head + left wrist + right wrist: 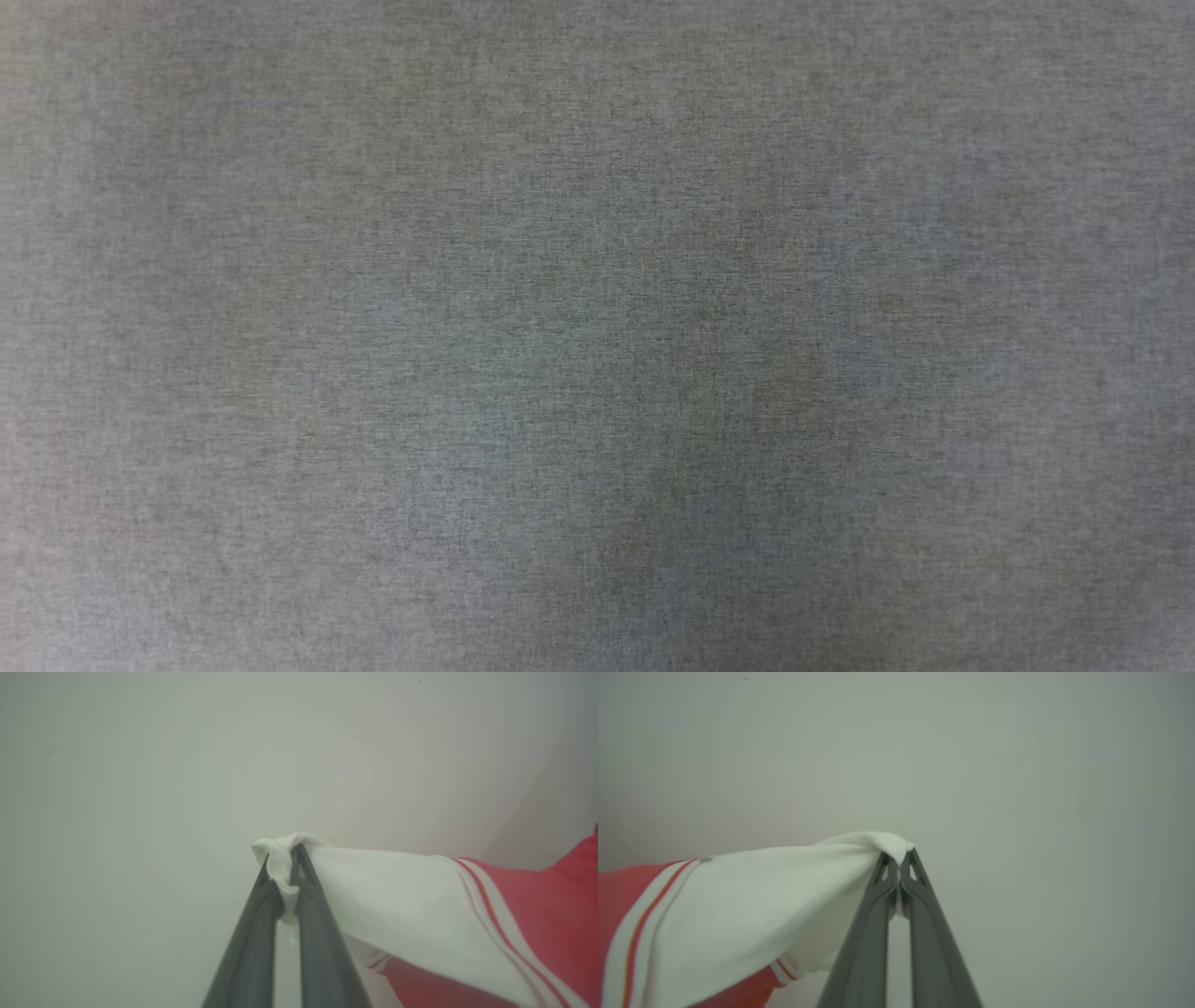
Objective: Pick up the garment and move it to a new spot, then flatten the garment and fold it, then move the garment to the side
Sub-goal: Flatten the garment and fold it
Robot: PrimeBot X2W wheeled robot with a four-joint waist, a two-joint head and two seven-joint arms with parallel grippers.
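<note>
While my left end effector (284, 856) and right end effector (899, 858) each clamp a white sleeve end of the red jersey (560, 905), I judge pickup done; flattening, folding, side move remain.

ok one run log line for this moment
left gripper: shut on garment, white sleeve | right gripper: shut on garment, other white sleeve | head view: grey textured surface
</note>
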